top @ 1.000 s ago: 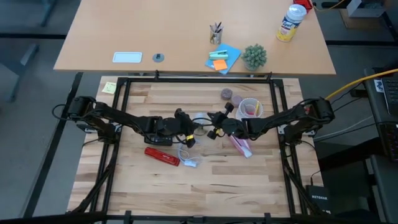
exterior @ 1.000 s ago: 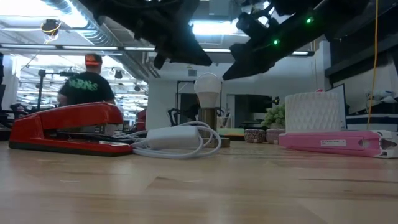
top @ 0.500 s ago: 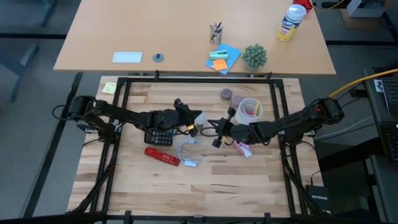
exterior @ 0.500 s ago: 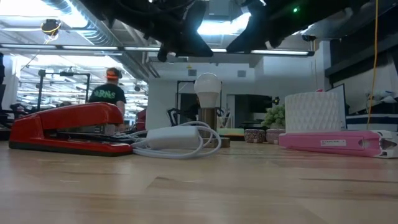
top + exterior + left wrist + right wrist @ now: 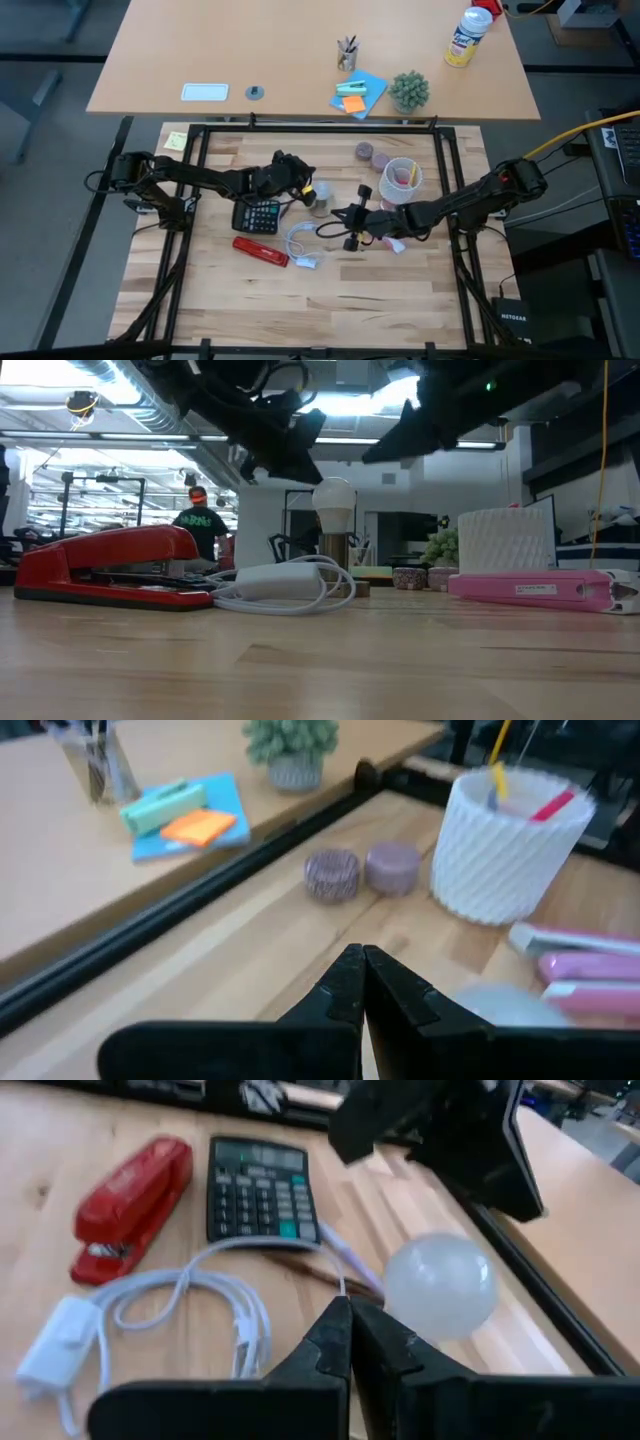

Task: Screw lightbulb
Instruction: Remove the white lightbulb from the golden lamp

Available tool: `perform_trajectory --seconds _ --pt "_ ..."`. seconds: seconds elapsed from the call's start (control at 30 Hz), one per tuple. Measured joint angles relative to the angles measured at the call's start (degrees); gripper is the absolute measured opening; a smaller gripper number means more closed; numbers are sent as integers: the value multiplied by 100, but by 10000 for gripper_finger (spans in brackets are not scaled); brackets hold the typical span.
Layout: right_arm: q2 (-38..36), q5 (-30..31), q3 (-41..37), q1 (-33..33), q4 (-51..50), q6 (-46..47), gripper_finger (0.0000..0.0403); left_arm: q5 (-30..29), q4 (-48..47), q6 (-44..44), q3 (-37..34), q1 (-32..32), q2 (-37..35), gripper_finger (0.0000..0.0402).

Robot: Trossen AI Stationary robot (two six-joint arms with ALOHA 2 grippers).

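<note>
The lightbulb (image 5: 320,193) is white and round. It stands upright by its metallic screw end on the socket (image 5: 335,552) in the middle of the table, and shows in the low view (image 5: 334,495) and the right wrist view (image 5: 440,1285). My left gripper (image 5: 301,188) is shut and empty, above the table just left of the bulb; its fingertips show closed in the left wrist view (image 5: 362,970). My right gripper (image 5: 338,217) is shut and empty, near and right of the bulb; it also shows in the right wrist view (image 5: 350,1318).
A black calculator (image 5: 260,214), a red stapler (image 5: 261,250) and a white cable with adapter (image 5: 302,246) lie left and near of the bulb. A white ribbed cup (image 5: 401,176), a pink object (image 5: 388,235) and two small round discs (image 5: 372,155) are to the right. A person (image 5: 200,528) stands in the room behind.
My left gripper has moved toward the table's far edge, away from the bulb. My right gripper has drawn back toward the near edge. The bulb has stayed upright in its place.
</note>
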Motion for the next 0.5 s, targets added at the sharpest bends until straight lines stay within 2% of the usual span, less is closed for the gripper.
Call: perform_trajectory --seconds 0.3,0.5 --pt "732 -13 0 -209 230 15 7 11 -610 -464 0 -10 -2 0" --pt "840 -15 0 -478 238 250 7 12 -771 -490 0 -11 -2 0"
